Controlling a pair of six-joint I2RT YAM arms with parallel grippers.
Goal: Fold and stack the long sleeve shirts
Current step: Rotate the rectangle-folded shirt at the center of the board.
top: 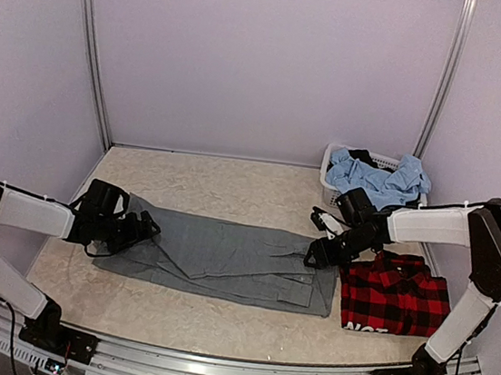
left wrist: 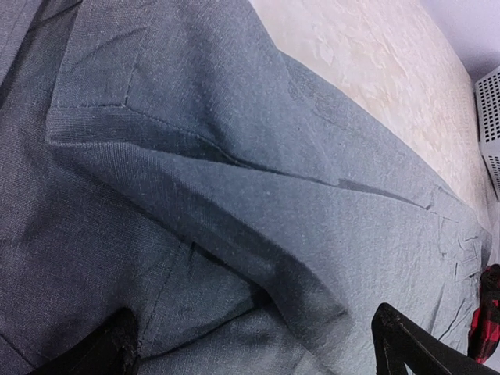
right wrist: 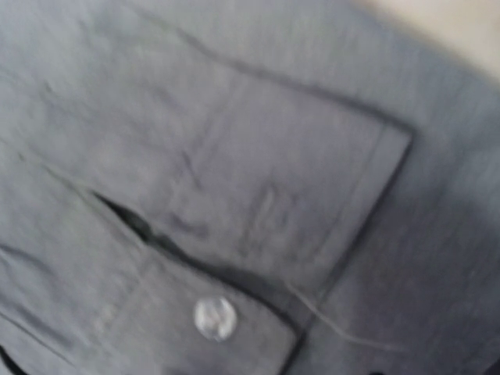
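Two pincers at grey shirt [top: 224, 256], lying mid table [top: 195, 190]; my L gripper [top: 148, 228] splayed wide over its left end; my R gripper [top: 316, 254] at its right edge, spread or pinching can't tell; plaid shirt [top: 394, 301] folded just beside, right.

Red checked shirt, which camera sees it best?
The top view. The red checked shirt lies there almost whole, folded, right of the grey shirt. The left wrist view catches only a red-and-black sliver at its right edge; the right wrist view shows just grey cloth.
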